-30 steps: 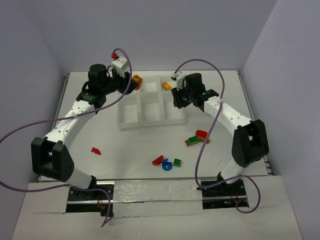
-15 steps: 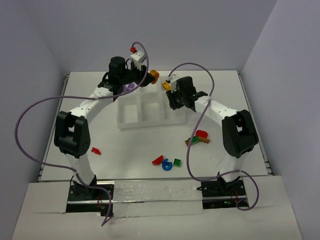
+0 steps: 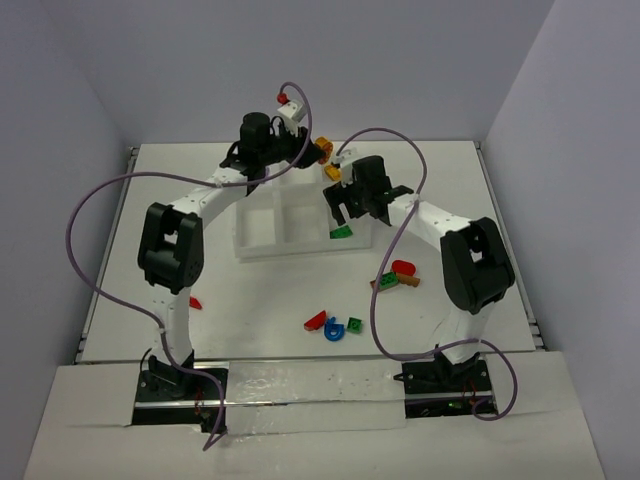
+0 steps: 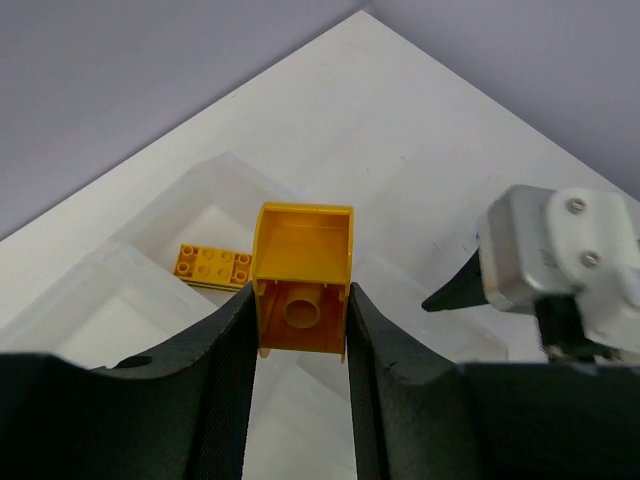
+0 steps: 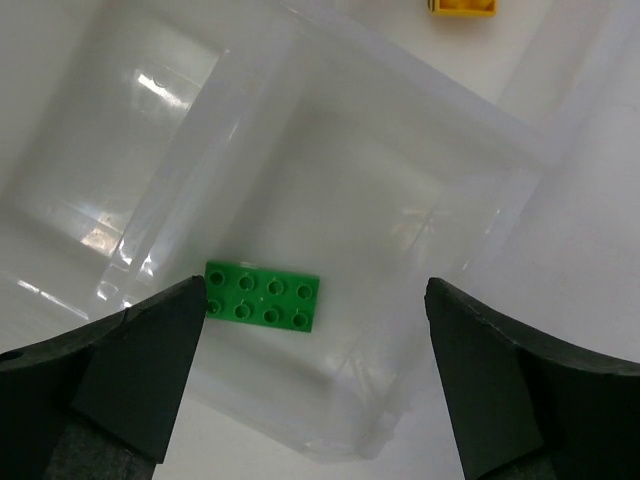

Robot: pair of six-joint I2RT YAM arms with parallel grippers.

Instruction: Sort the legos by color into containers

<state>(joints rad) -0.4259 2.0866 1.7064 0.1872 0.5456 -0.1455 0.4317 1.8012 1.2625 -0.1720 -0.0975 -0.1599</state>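
Note:
My left gripper (image 3: 318,151) (image 4: 300,296) is shut on a yellow brick (image 3: 322,150) (image 4: 302,245), hollow underside towards the camera, held above the back right compartment of the white tray (image 3: 256,249) (image 4: 142,218). A flat yellow plate (image 3: 333,173) (image 4: 211,266) lies in that compartment. My right gripper (image 3: 346,207) (image 5: 315,300) stands open over the front right compartment (image 5: 330,440). A green plate (image 3: 342,232) (image 5: 263,296) lies flat on that compartment's floor, free of the fingers.
Loose legos lie on the table in front of the tray: a red piece (image 3: 191,301) at the left, a red (image 3: 316,320), a blue (image 3: 335,328) and a green (image 3: 355,324) one in the middle, and a green-red-orange cluster (image 3: 396,275) at the right.
My right gripper has opened and let go of the green plate, which now lies in the front right compartment. My left arm has swung right with the yellow brick.

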